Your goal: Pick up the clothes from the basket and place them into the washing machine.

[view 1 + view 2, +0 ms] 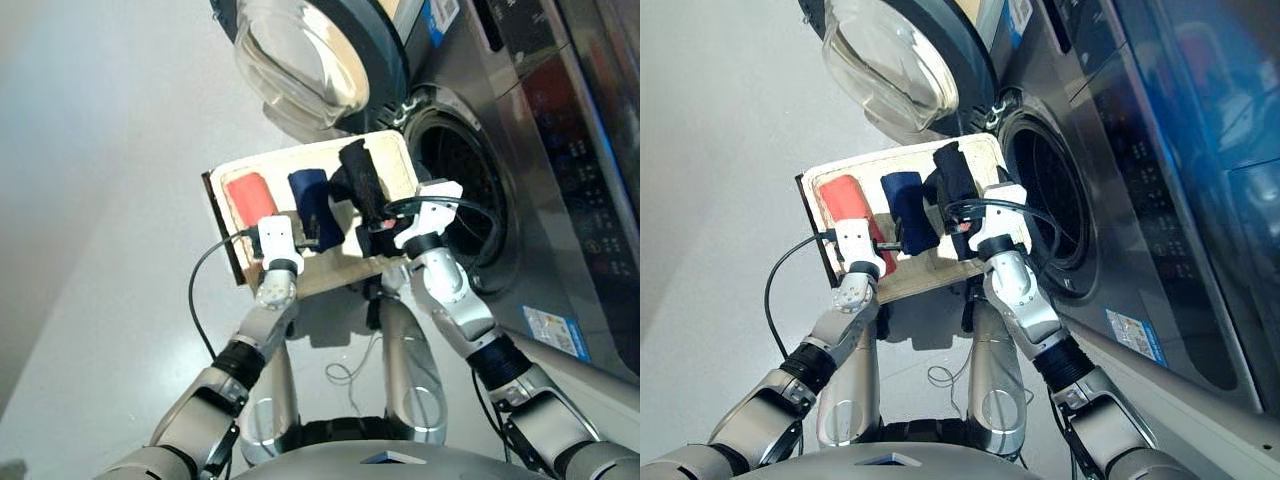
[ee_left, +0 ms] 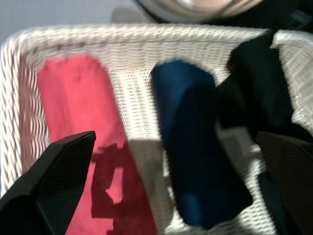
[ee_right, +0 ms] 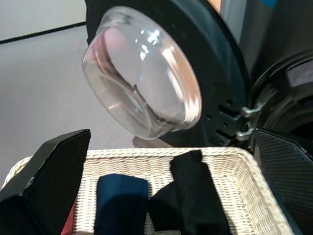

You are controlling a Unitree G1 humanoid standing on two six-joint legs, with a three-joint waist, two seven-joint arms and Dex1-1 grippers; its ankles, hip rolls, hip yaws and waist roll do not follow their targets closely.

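The cream wicker basket (image 1: 395, 150) stands in front of the washing machine (image 1: 560, 210), beside its round drum hole (image 1: 462, 190). The clothes lie in the basket side by side: a coral-red piece (image 1: 249, 197), a navy one (image 1: 310, 203) and a black one (image 1: 358, 172) nearest the drum. My left gripper (image 1: 286, 232) hovers over the basket's near rim between the red (image 2: 80, 122) and navy (image 2: 193, 147) pieces, open and empty. At the near right end, by the black piece (image 3: 193, 196), my right gripper (image 1: 412, 216) is also open with nothing in it.
The porthole door (image 1: 305, 60) is swung wide open above the basket's far side, its glass bowl (image 3: 142, 73) bulging outward. Grey floor (image 1: 90, 200) spreads to the left. The basket rests on a brown-edged board (image 1: 222, 235). Black cables (image 1: 200, 290) loop from both wrists.
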